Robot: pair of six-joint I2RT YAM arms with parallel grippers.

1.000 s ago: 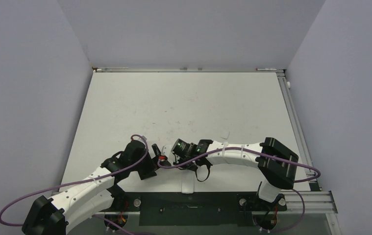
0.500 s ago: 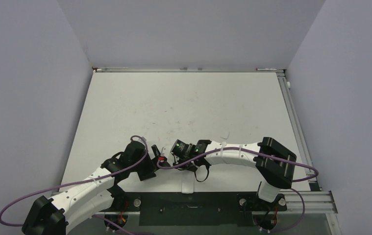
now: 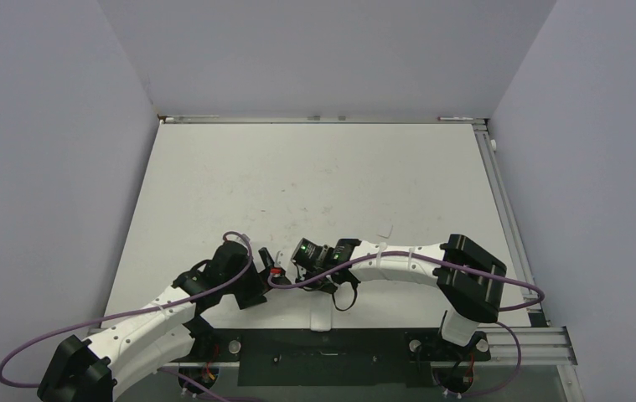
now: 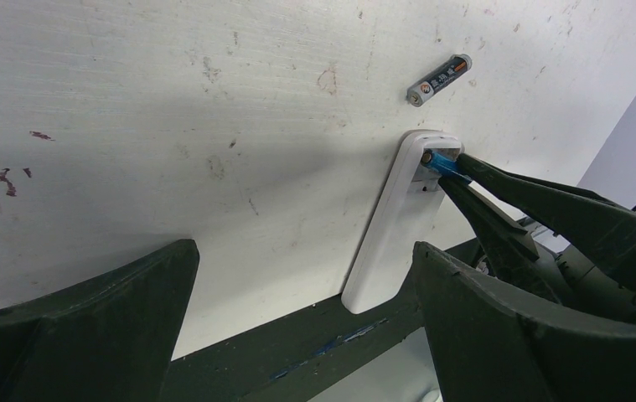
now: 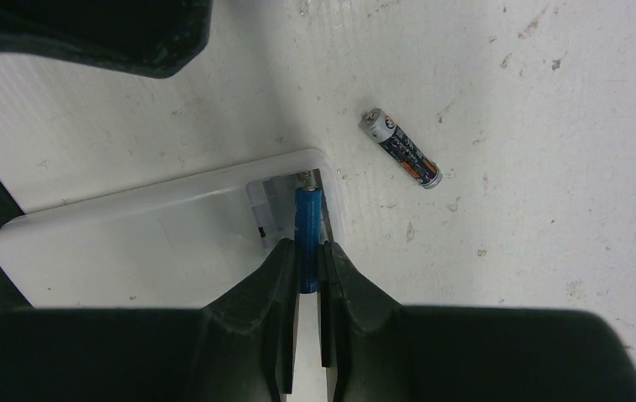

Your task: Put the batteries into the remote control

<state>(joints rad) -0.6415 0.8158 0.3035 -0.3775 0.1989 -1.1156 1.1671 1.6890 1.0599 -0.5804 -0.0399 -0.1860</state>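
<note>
Right wrist: right gripper (image 5: 307, 260) clenched on the blue battery (image 5: 307, 218), nose in the remote control's (image 5: 147, 234) open bay. Risk: the remote is unheld, so an angled push could skid it off the bench's near edge.

Left wrist: left gripper (image 4: 306, 251) spread wide, empty; dark battery (image 4: 438, 80) lies loose farther in.

Top: both arms bent inward over the near edge.
</note>
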